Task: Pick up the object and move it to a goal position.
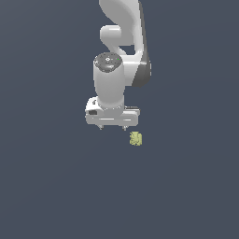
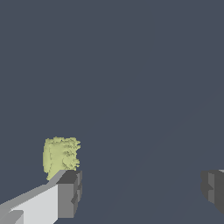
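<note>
Pale yellow-green lumpy object (image 1: 136,138) | small, irregular | apart from claw (image 1: 112,128)

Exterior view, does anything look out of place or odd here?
Nothing looks damaged or spilled. The only mismatch: the yellow-green object sits off to the exterior view's right of the tool, not between its open fingers, so it isn't lined up for a grasp.

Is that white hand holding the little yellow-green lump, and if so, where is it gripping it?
Nothing is held. The hand is open, and the yellow-green lump sits outside its fingers, beside one of them rather than between them.
</note>
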